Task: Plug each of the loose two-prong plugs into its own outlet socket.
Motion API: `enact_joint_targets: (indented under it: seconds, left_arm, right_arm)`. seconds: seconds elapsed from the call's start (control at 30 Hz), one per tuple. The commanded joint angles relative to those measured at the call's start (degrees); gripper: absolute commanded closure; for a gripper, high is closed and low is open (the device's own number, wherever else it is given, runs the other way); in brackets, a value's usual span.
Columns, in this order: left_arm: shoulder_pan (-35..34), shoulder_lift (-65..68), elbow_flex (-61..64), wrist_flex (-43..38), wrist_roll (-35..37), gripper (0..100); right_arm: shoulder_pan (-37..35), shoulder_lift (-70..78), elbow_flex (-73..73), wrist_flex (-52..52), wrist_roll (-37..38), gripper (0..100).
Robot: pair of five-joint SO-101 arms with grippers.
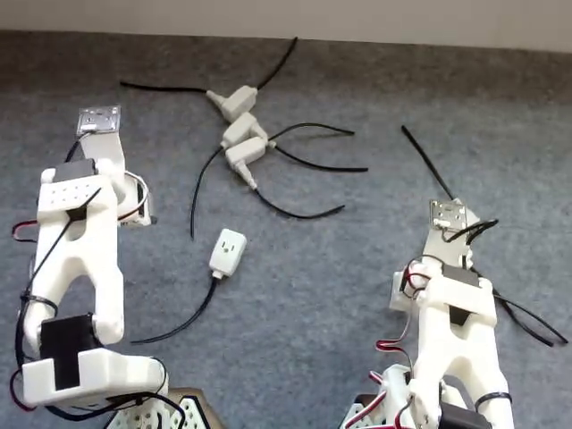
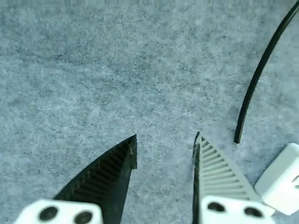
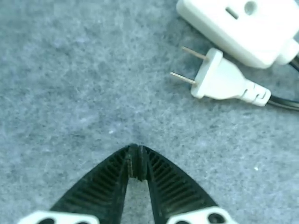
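Observation:
In the right wrist view a loose white two-prong plug (image 3: 219, 81) lies flat on the grey carpet, prongs bare, beside a white outlet socket (image 3: 243, 25). My right gripper (image 3: 138, 161) is shut and empty, a short way from the plug. My left gripper (image 2: 165, 147) hangs open over bare carpet with nothing between its fingers. Beside it are a black cord end (image 2: 238, 137) and the corner of a white socket (image 2: 282, 182). From above, a lone socket (image 1: 227, 251) lies face up mid-table. Three white socket bodies (image 1: 243, 131) are bunched farther back.
Black cords (image 1: 308, 165) fan out from the bunch across the carpet. Another loose cord (image 1: 429, 165) runs toward the right arm (image 1: 451, 304), and more cord (image 1: 527, 323) trails beside it. The left arm (image 1: 80, 232) stands at the left.

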Motion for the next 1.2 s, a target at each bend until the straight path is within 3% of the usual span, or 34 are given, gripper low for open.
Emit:
enact_joint_targets:
  seconds: [0.0,0.13,0.27,0.4,0.73,0.93,1.17]
  left_arm:
    - [6.2,-3.2,-4.6,10.1,-0.3,80]
    - [16.0,-4.1,-6.6,20.2,-0.1,80]
    - [24.4,-0.9,-1.9,16.0,0.1,80]
    - [26.8,3.8,2.0,9.0,4.0,80]
    - [26.9,12.9,-1.6,5.3,4.9,80]
    - [34.7,7.3,-2.6,9.8,9.5,80]
    - [43.9,-3.0,2.1,9.8,12.2,80]
  right_arm:
    - [0.3,-1.5,-0.3,-0.7,-0.2,99.2]
    - [0.3,-1.5,-0.3,-0.7,-0.2,99.2]
    - [0.3,-1.5,-0.3,-0.7,-0.2,99.2]
    - [0.3,-1.5,-0.3,-0.7,-0.2,99.2]
    - [0.4,-1.8,-0.3,-0.7,-0.1,99.2]
    - [0.4,-1.8,-0.3,-0.7,0.0,99.2]
    - [0.5,-1.8,-0.3,-0.7,0.0,99.2]
